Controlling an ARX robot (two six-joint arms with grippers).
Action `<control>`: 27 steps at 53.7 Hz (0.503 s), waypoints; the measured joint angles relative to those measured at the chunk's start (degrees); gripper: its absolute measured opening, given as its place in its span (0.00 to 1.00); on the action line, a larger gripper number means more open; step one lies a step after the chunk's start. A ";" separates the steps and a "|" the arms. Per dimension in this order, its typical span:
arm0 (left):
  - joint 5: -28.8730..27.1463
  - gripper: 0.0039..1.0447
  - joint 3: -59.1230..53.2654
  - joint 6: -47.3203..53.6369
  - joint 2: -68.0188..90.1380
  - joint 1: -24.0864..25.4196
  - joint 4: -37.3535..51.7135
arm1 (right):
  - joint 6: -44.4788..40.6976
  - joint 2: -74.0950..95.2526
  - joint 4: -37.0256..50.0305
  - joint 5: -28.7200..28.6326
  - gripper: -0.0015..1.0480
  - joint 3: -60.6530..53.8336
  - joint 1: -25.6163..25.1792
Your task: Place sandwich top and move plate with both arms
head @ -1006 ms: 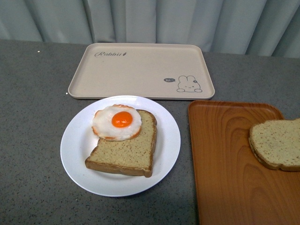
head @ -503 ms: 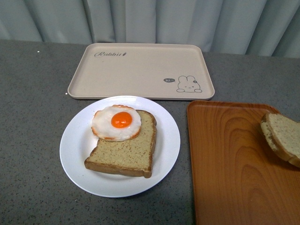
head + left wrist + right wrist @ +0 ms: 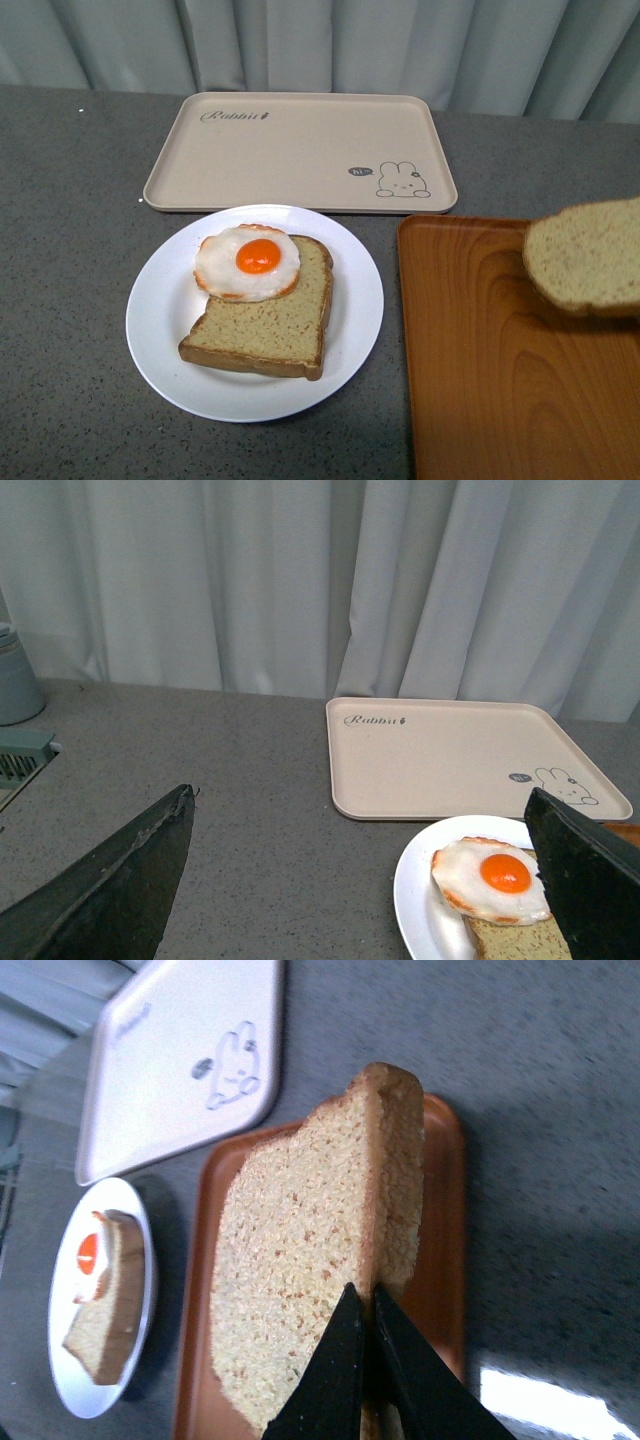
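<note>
Spreading its two black fingers far apart, the left gripper (image 3: 360, 795) holds nothing; its wrist view looks over the grey table (image 3: 70, 250) toward the pale curtain (image 3: 320, 40). Near the middle of the table, the plate (image 3: 160, 330) sits just in front of the beige rabbit tray (image 3: 300, 150). It carries a bread slice (image 3: 265, 330) with a fried egg (image 3: 248, 262) lying over the slice's far left corner. To the right of the plate, close to its rim, lies the orange wood-grain tray (image 3: 480, 350). The sandwich top (image 3: 585, 255) is held above this tray's far right part at the edge of the front view, tilted, with its speckled face toward the camera. The right wrist view shows the right gripper (image 3: 362, 1295) with its pointed fingers pinched together on the slice's edge.
</note>
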 joint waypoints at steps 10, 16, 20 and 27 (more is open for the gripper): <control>0.00 0.94 0.00 0.00 0.00 0.00 0.00 | 5.90 -9.44 2.19 -3.48 0.01 -1.62 7.45; 0.00 0.94 0.00 0.00 0.00 0.00 0.00 | 11.10 -11.37 6.97 -3.21 0.01 -2.14 15.43; 0.00 0.94 0.00 0.00 0.00 0.00 0.00 | 14.38 -10.82 10.12 -1.95 0.01 -2.14 20.06; 0.00 0.94 0.00 0.00 0.00 0.00 0.00 | 19.54 -7.13 14.97 -0.17 0.01 -1.29 28.28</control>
